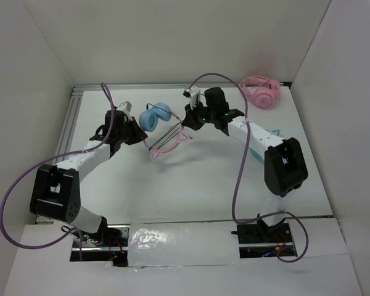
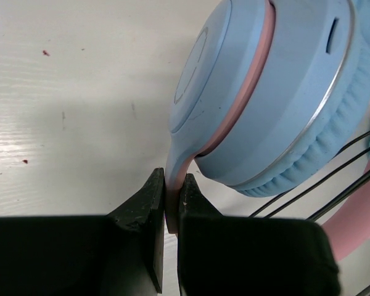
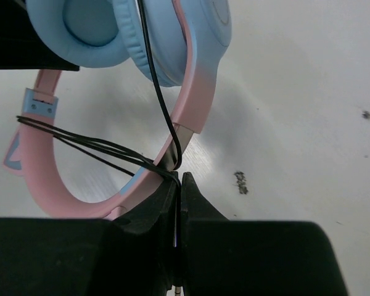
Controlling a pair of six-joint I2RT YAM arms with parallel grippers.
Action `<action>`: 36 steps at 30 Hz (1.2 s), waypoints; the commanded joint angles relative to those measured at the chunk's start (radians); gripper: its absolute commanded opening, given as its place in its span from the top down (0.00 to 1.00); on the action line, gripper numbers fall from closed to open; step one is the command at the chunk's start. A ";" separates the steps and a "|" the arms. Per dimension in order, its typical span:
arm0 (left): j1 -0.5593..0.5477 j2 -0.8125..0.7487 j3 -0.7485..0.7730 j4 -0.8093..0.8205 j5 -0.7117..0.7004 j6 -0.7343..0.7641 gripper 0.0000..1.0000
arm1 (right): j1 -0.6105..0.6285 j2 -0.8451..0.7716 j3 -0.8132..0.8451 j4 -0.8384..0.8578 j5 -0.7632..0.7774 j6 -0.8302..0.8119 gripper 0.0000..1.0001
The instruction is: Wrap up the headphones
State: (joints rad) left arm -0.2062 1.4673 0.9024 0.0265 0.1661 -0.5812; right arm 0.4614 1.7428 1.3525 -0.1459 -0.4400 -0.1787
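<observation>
Left gripper (image 2: pixel 171 202) fingertips fill the bottom of the left wrist view. The jaws are closed on the thin blue-to-pink stem dropping from a light blue ear cup (image 2: pixel 277 92). That cup sits just above and to the right of the fingertips, pad side facing right.

Right gripper (image 3: pixel 179 184): jaws pressed together, pinching the black cable (image 3: pixel 157 92) at the very tips. From the pinch point the cable runs straight up, across the pad of the second ear cup (image 3: pixel 92 24). Several more strands fan out to the left of the tips and cross the pink headband (image 3: pixel 40 166). The headband's metal slider lies just beside the right fingertips; contact cannot be judged.

Overhead: the headphones (image 1: pixel 155 116) hang between the two grippers. The cups are next to the left gripper, and the headband curves toward the arm bases. Whether the band touches the white table (image 1: pixel 191 185) cannot be told.

All-pink headphones (image 1: pixel 260 91) lie beyond the right gripper, near the far corner, well apart from it.
</observation>
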 commanded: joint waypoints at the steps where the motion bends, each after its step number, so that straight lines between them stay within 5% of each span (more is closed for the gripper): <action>1: 0.059 0.027 -0.028 -0.108 0.084 0.152 1.00 | -0.057 0.047 0.114 0.126 0.070 0.050 0.94; 15: 0.123 0.064 -0.072 -0.263 0.004 0.107 1.00 | 0.056 0.375 0.437 -0.105 0.055 0.245 0.92; 26: 0.136 0.080 -0.105 -0.286 -0.071 0.093 1.00 | 0.078 0.530 0.550 -0.201 -0.072 0.194 0.85; 36: 0.136 0.110 -0.065 -0.362 -0.119 0.061 1.00 | 0.103 0.607 0.686 -0.350 -0.022 0.173 0.76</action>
State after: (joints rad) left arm -0.0731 1.5581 0.8162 -0.2207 0.0555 -0.5560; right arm 0.5861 2.3299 1.9606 -0.4915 -0.5301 0.0158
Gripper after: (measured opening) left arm 0.162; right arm 0.226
